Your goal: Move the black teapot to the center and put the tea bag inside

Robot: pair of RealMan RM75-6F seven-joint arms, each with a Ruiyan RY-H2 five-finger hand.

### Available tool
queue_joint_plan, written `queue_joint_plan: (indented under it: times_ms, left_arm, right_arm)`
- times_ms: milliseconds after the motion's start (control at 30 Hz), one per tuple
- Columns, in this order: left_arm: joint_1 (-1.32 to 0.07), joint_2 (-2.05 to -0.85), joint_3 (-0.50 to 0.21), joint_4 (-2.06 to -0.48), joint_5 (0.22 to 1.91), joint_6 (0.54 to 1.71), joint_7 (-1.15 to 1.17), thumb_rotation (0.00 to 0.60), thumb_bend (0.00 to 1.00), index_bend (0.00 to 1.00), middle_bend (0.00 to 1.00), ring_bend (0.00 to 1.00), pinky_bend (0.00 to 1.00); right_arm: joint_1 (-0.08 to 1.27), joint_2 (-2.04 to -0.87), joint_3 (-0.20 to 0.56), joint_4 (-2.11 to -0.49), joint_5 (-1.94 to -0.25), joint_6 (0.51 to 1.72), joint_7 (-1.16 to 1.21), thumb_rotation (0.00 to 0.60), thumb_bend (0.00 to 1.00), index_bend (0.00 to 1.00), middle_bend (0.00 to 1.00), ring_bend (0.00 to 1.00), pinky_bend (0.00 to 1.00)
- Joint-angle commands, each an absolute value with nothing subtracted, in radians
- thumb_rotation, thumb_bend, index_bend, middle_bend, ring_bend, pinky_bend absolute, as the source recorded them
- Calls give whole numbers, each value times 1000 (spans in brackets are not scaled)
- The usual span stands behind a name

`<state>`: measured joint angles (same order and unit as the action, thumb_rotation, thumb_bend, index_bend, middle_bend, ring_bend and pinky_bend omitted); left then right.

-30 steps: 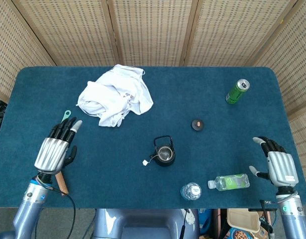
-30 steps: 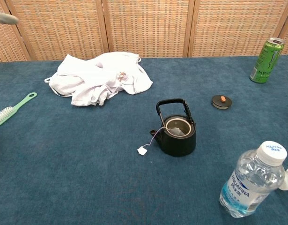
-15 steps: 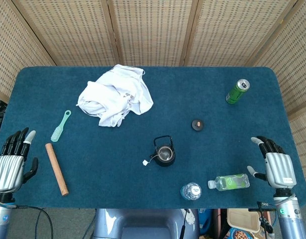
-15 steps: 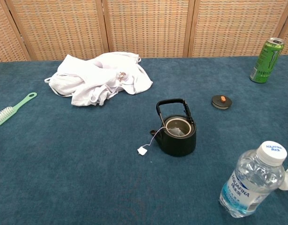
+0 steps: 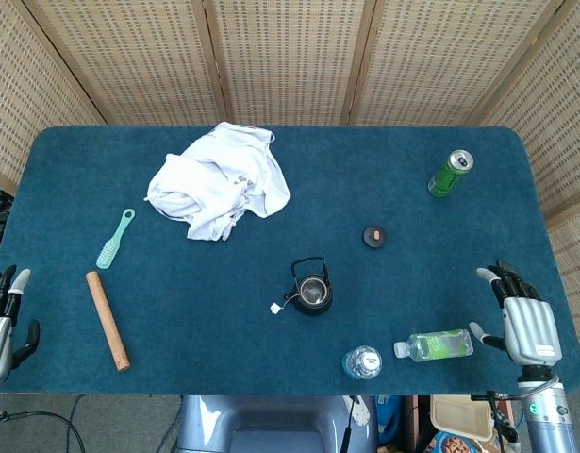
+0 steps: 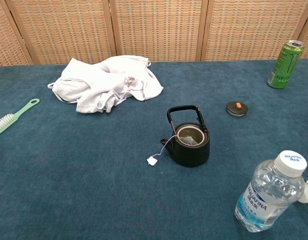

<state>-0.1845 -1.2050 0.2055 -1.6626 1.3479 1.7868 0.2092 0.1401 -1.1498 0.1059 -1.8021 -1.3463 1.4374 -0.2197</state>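
Near the middle of the worktop (image 5: 271,377), seen from my head camera, sits the black teapot (image 5: 311,288), lid off, with the tea bag's tag (image 5: 275,308) lying just beside it toward my left. My right hand (image 5: 521,316) hovers empty, fingers spread, well off to the teapot's right, past the lying green bottle (image 5: 434,344). My left hand (image 5: 4,316) is empty and spread too, at the edge far to the teapot's left, so my right is the nearer.

From my chest camera, neither hand shows. The teapot's handle stands upright, and the tea bag (image 6: 189,139) appears to rest inside, its string trailing over the rim to the tag.
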Motion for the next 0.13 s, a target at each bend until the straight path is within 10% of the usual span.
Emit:
queue_joint_plan:
  times_ms: [33, 133]
  left_arm:
    - [-176, -1198, 196, -1668, 1361, 1759, 217, 600, 538, 0, 11, 20, 56]
    - [-173, -1189, 189, -1678, 1377, 1731, 229, 600, 539, 0, 11, 20, 56]
  right_arm:
    - [139, -1149, 105, -1805, -1346, 1436, -221, 600, 332, 239, 237, 199, 302]
    - [138, -1149, 106, -1807, -1348, 1439, -221, 600, 332, 239, 237, 199, 302]
